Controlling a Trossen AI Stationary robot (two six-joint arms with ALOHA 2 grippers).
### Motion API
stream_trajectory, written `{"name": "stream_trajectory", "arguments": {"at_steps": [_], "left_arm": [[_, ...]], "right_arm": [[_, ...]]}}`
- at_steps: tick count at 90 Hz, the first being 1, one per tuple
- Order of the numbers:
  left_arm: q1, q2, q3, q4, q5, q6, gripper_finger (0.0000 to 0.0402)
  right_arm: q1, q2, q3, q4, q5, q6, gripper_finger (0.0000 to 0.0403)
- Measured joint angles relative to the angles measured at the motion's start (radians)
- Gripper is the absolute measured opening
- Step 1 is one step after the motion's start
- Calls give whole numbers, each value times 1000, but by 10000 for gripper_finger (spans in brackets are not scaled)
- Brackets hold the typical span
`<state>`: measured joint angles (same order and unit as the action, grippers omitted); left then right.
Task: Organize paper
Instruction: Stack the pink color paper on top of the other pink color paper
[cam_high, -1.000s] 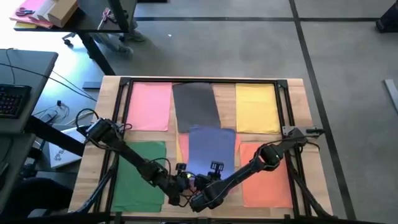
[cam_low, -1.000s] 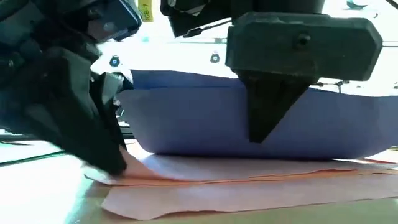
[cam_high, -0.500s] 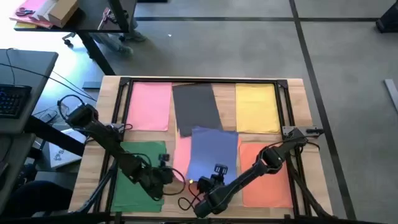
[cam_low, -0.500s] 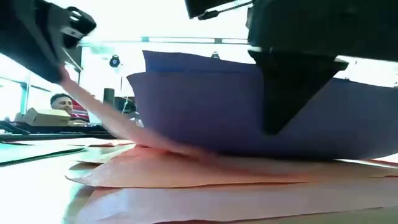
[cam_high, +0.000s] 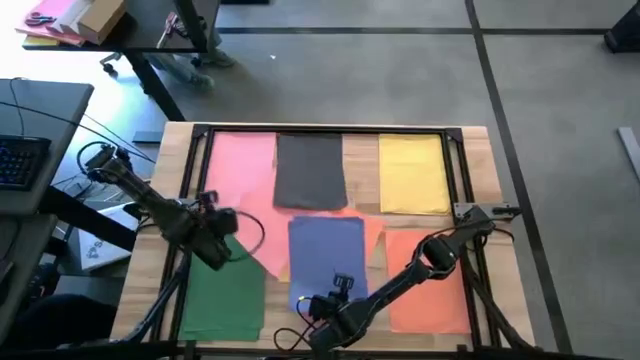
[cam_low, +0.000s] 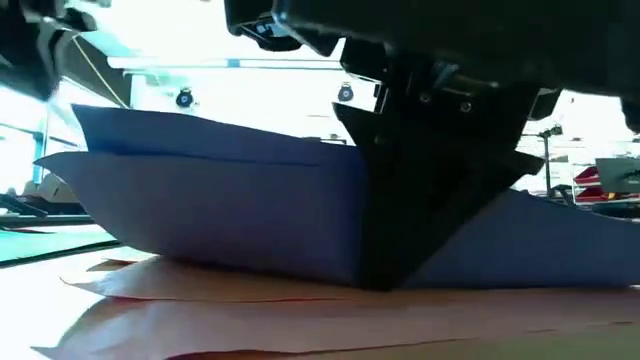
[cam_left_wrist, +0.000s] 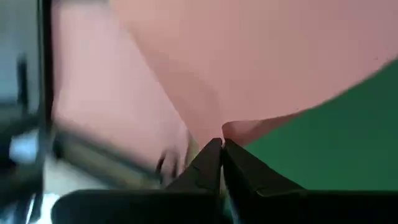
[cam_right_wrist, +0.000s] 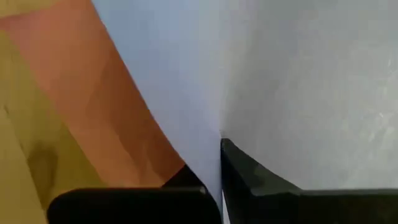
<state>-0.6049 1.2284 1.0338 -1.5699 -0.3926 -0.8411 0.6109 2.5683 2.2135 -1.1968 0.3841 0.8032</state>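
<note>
At the far side a pink sheet (cam_high: 240, 170), a dark grey sheet (cam_high: 311, 172) and a yellow sheet (cam_high: 413, 175) lie flat in a row. Nearer lie a green sheet (cam_high: 225, 295) and an orange sheet (cam_high: 428, 280). A blue sheet (cam_high: 326, 255) lies between them, with my right gripper (cam_high: 325, 305) shut on it. My left gripper (cam_high: 220, 243), above the green sheet's far end, is shut on a second pink sheet (cam_high: 262, 240), which runs under the blue one. My left gripper pinches a corner (cam_left_wrist: 245, 129) of the second pink sheet between its two fingers. The sheet rises from the table to the fingers and hangs above the green sheet (cam_left_wrist: 336, 130). My right gripper pinches the blue sheet's near edge (cam_right_wrist: 214, 127) between its two fingers, coming from the near side. That edge is lifted and bowed (cam_low: 220, 220); the far part lies on the sheets below.
A black frame (cam_high: 330, 128) runs round the work area on the wooden table (cam_high: 480, 160). Orange paper (cam_low: 300, 310) lies under the blue sheet. Off the table at the left are a desk with a keyboard (cam_high: 20, 160) and cables.
My left gripper has gone from the near middle toward the table's left and far side, drawing the second pink sheet out from under the blue one. My right gripper has drawn the blue sheet toward the near edge, off the dark grey sheet.
</note>
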Motion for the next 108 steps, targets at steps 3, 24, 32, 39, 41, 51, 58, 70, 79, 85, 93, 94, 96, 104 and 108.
{"name": "stream_trajectory", "arguments": {"at_steps": [3, 24, 32, 39, 41, 51, 58, 70, 79, 85, 93, 94, 96, 104, 108], "left_arm": [[9, -10, -13, 3, 20, -12, 0], [63, -37, -130, 8, 278, -138, 0], [67, -40, -165, 1, 306, -227, 0], [81, -46, -193, 0, 314, -297, 0], [86, -46, -199, 0, 317, -316, 0], [116, -45, -232, 1, 295, -352, 0], [151, -46, -259, 6, 227, -324, 0], [232, -46, -258, -1, 211, -323, 0], [297, -44, -258, 0, 207, -319, 0], [334, -44, -258, 2, 210, -301, 0], [372, -43, -256, 13, 227, -248, 0], [376, -43, -255, 14, 227, -244, 0], [384, -43, -251, 14, 225, -231, 0], [420, -43, -221, 36, 212, -181, 0], [441, -43, -202, 40, 195, -153, 0]], "right_arm": [[0, 0, 0, 4, -2, 0, 0], [-1, 2, -2, 9, -3, 1, 0], [-1, 3, -2, 10, -3, 2, 0], [-1, 3, -2, 11, -3, 0, 0], [-1, 3, -2, 11, -3, 0, 0], [-1, 3, -3, 12, -3, 5, 0], [-1, 3, -3, 12, -3, 4, 0], [-1, 3, -3, 12, -2, 4, 0], [-1, 3, -4, 15, 3, 4, 0], [-1, 3, -4, 16, 8, 4, 0], [-2, 5, -5, 28, 32, 3, 0], [-2, 5, -5, 28, 33, 3, 0], [-3, 5, -5, 28, 34, 2, 0], [-3, 5, -5, 28, 39, 0, 0], [-3, 5, -5, 28, 42, 0, 0]]}}
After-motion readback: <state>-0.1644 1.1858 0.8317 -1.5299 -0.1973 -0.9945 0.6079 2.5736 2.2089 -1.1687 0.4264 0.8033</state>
